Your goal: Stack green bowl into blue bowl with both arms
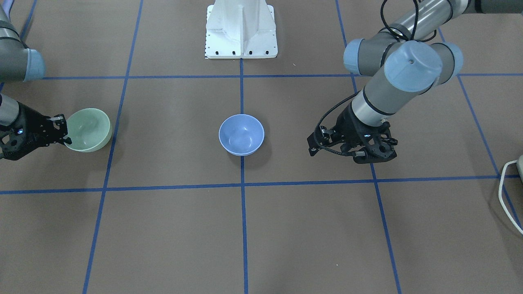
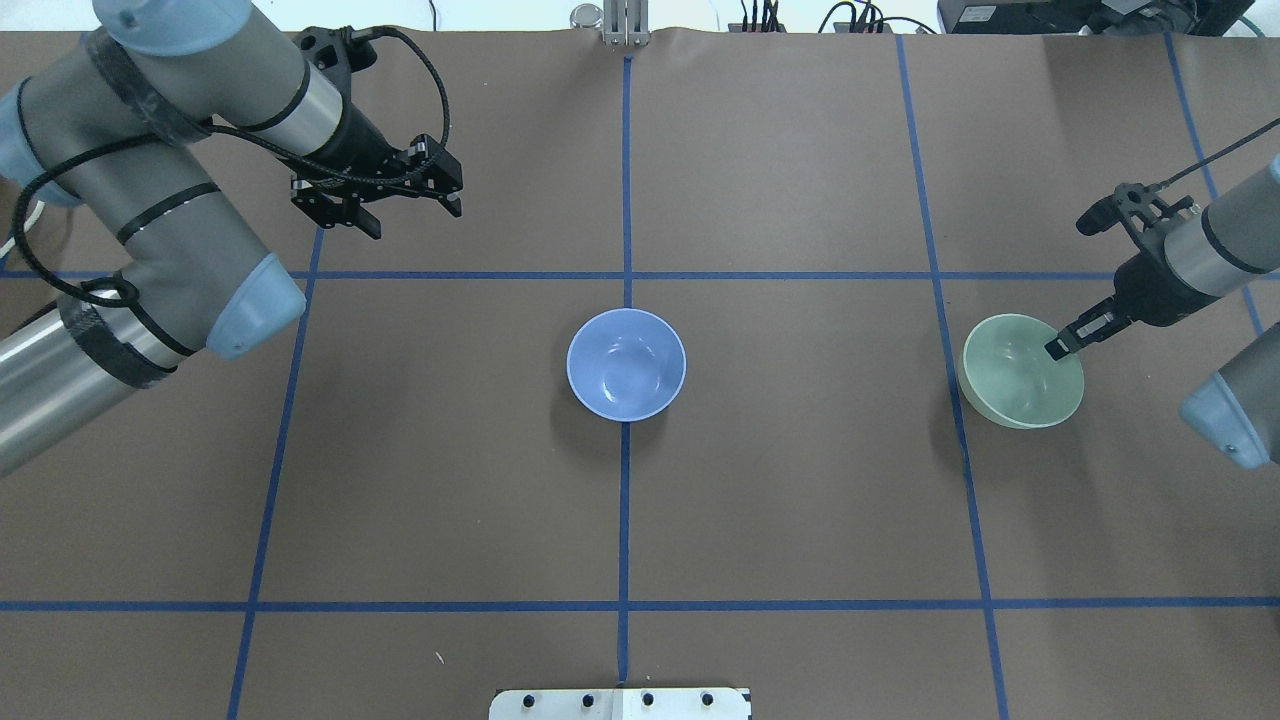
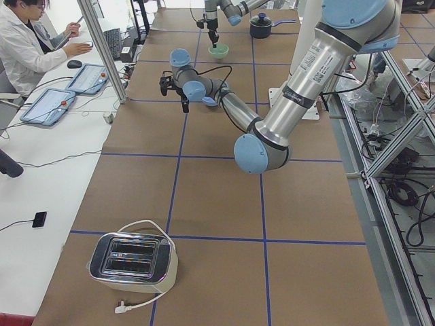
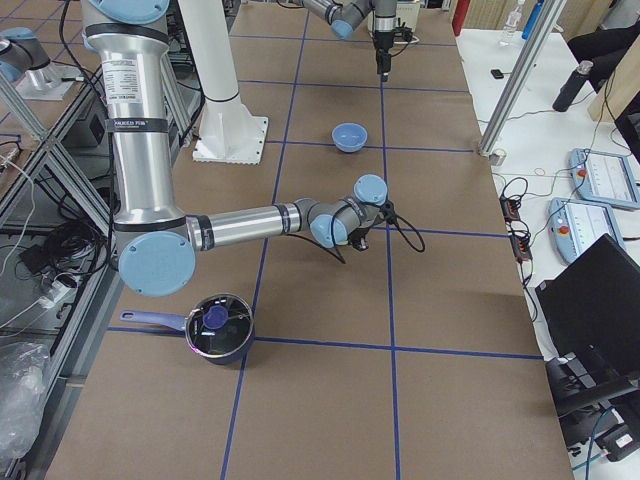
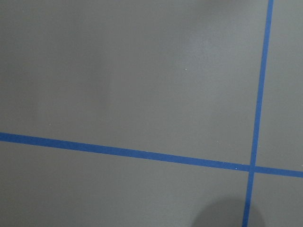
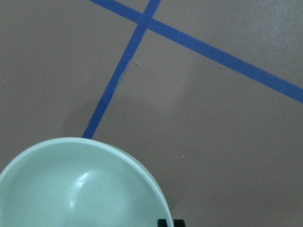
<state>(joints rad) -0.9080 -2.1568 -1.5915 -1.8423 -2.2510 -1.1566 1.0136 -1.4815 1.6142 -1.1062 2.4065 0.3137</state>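
Note:
The pale green bowl (image 2: 1022, 372) is at the table's right side, a little tilted. My right gripper (image 2: 1066, 343) is shut on its rim, one finger inside the bowl. It also shows in the front view (image 1: 88, 130) and the right wrist view (image 6: 80, 189), with a fingertip (image 6: 165, 222) at the rim. The pale blue bowl (image 2: 626, 364) stands upright at the table's centre on a tape line, alone (image 1: 241, 134). My left gripper (image 2: 400, 212) is open and empty, hovering over bare table far left of the blue bowl. The left wrist view shows only paper and tape.
The white pedestal base (image 1: 241, 30) stands at the robot's edge of the table. A white cable (image 1: 506, 192) lies at the left end. A toaster (image 3: 132, 258) sits beyond my left arm and a dark pot (image 4: 218, 328) beyond my right arm. Operators' desks run along the far side.

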